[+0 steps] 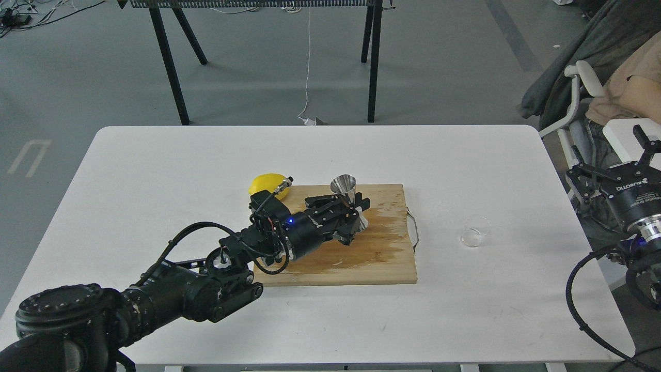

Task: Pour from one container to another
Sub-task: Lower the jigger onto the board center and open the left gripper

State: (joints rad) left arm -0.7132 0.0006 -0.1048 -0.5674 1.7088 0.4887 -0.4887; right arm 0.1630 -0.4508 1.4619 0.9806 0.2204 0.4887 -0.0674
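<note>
Evidently incomplete: left gripper point(345, 211) fingers hold the jigger point(345, 192) above the cutting board point(382, 258); right gripper point(609, 173) open, empty, well apart from the glass cup point(475, 231) on the table point(155, 170); pouring outstanding

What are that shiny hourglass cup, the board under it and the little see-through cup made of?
The jigger looks like polished steel: silvery, mirror-like cone. The board looks like unvarnished wood: pale grain, with a darker wet-looking patch. The cup seems clear glass, though plastic can't be ruled out: the white table shows straight through it.
</note>
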